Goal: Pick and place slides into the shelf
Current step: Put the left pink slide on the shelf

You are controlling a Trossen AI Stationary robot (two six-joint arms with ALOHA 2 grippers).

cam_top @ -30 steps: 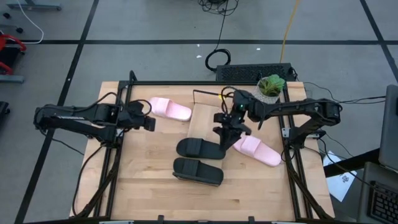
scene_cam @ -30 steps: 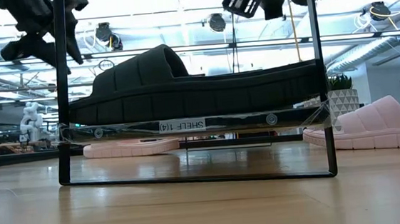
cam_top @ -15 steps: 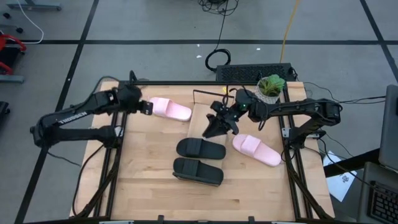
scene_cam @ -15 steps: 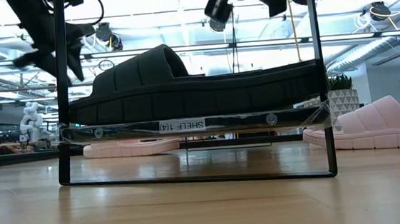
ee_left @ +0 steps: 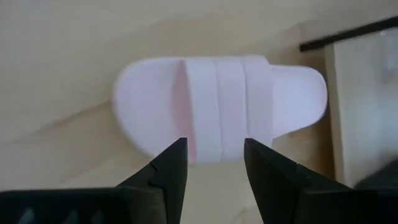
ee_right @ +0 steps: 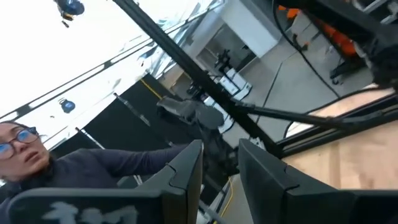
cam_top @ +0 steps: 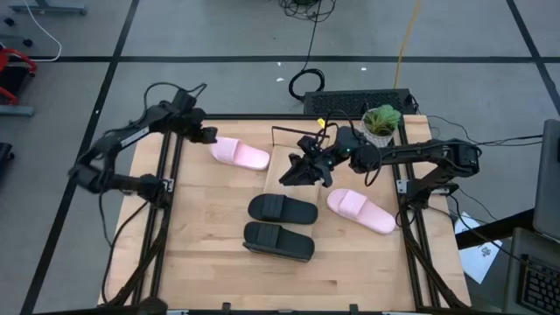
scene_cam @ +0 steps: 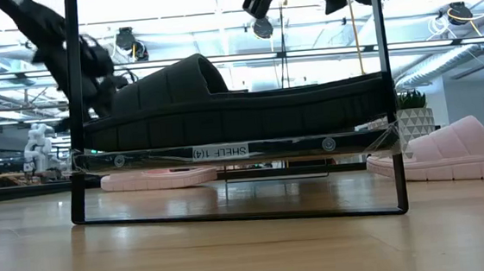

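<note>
A pale pink slide point(cam_top: 239, 154) lies flat on the table at the far left and fills the left wrist view point(ee_left: 217, 106). My left gripper point(cam_top: 210, 137) point(ee_left: 214, 146) is open well above its left end, with both fingers clear of it. A second pink slide point(cam_top: 360, 210) lies at the right. Two black slides point(cam_top: 282, 208) point(cam_top: 278, 241) lie mid-table. In the low view a black slide point(scene_cam: 222, 102) rests on the shelf point(scene_cam: 226, 151). My right gripper point(cam_top: 287, 178) point(ee_right: 221, 149) is open and empty above the shelf board point(cam_top: 287, 162).
A potted plant point(cam_top: 381, 122) stands at the table's far right corner. Dark frame rails point(cam_top: 411, 236) run along the table's left and right sides. The shelf's wire frame point(cam_top: 273, 133) rises at its far end. A person point(ee_right: 37, 155) shows beyond the table.
My left gripper has swung toward the table's far edge and come down over the far-left pink slide. My right gripper has risen away from the black slides, gone toward the far left and tipped upward. The slides have stayed where they were.
</note>
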